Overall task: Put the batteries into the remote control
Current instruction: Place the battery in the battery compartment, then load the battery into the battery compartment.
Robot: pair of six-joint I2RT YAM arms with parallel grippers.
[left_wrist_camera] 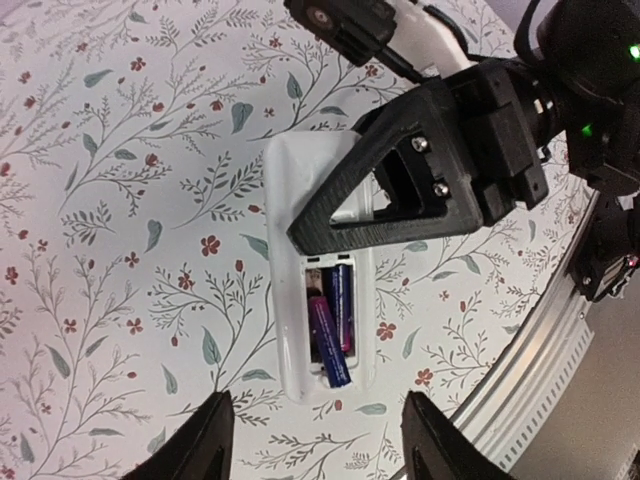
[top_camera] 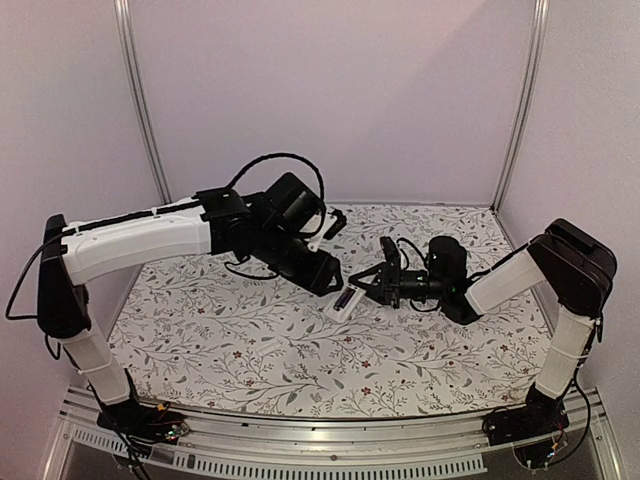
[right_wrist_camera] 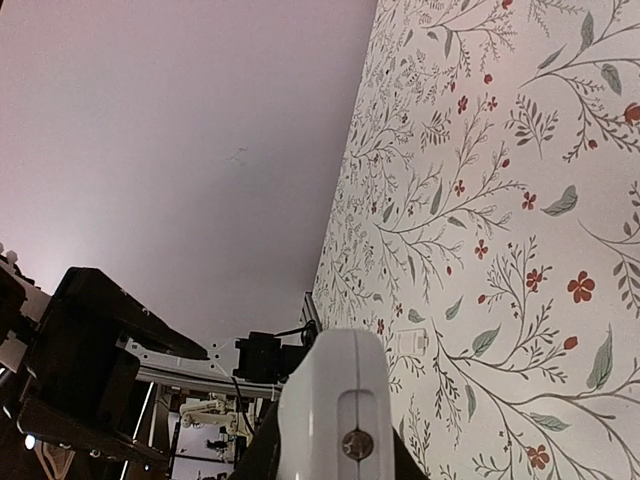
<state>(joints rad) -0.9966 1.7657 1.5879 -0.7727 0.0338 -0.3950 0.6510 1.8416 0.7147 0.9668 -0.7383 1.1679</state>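
White remote control [left_wrist_camera: 290,300], back open, two batteries [left_wrist_camera: 333,318] inside

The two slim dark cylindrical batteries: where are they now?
Left wrist view, centre: batteries lie in the open back recess of the slim white plastic remote control.

Soft, even light with a faint pink cast falls from above, leaving only pale, diffuse shadows on the floral cloth [top_camera: 200,340] in the top view. The left wrist view is sharp, though the white remote control [left_wrist_camera: 292,190] glares nearly featureless; the right wrist view is dim and soft along its lower left.
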